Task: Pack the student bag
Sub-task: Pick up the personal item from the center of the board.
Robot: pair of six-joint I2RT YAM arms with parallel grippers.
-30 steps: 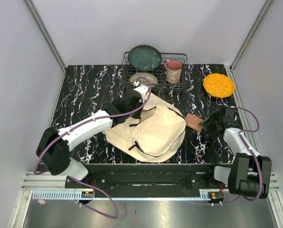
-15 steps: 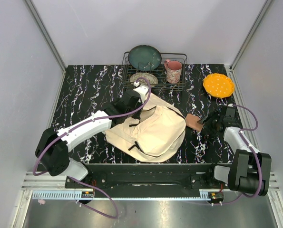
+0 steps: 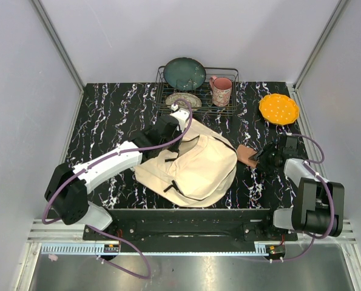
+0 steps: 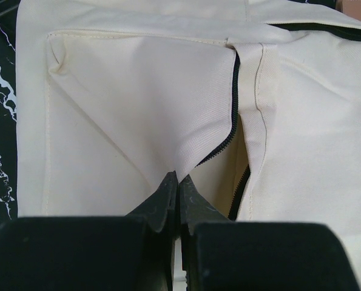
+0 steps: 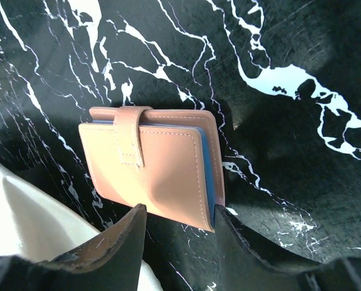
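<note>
**Flap pinched, wallet straddled**

Top view: the student bag (image 3: 195, 173) lies between both claws, with the dish rack (image 3: 231, 110) and orange plate (image 3: 278, 108) beyond them.
Left wrist: the left claw (image 4: 178, 188), pressed together, pinches the bag's flap.
Right wrist: the right claw (image 5: 179, 213) is spread astride the wallet (image 5: 162, 163).

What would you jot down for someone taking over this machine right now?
Left tool: shut, pinching a flap of the student bag beside its unzipped opening.
Right tool: open, fingers either side of the near edge of the pink wallet, which lies flat on the table just right of the bag.
Done: bag unzipped.
Left: grip the wallet and put it into the bag.
</note>
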